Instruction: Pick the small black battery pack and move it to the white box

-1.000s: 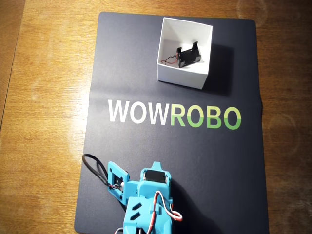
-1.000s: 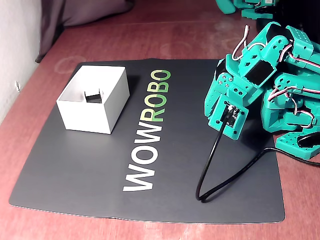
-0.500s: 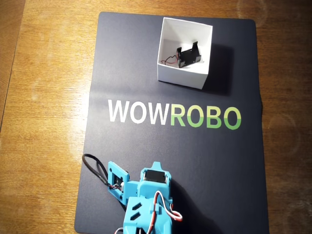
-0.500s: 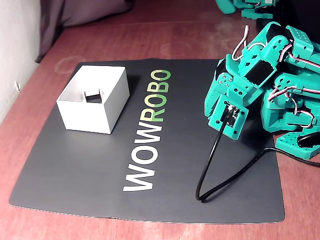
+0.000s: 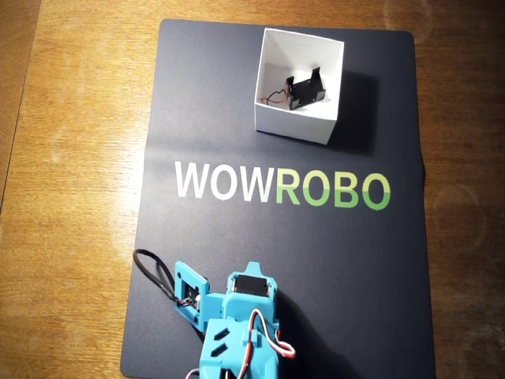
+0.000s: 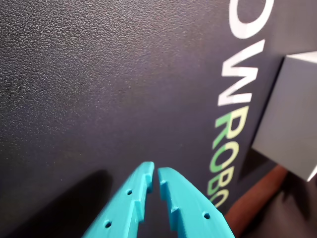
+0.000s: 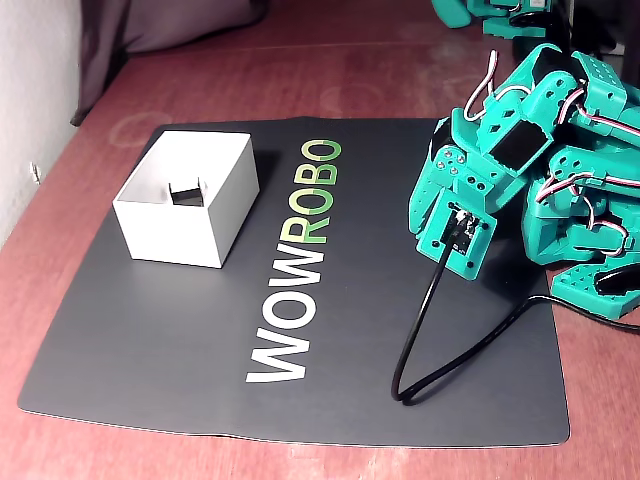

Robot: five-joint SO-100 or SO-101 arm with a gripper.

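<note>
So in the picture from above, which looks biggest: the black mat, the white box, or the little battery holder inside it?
Largest to smallest in the overhead view:
1. black mat
2. white box
3. battery holder, lying inside the box

The differences are clear; none are close.

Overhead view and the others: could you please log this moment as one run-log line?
small black battery pack: inside white box | gripper: shut, empty, over black mat | arm: folded at mat edge
</note>
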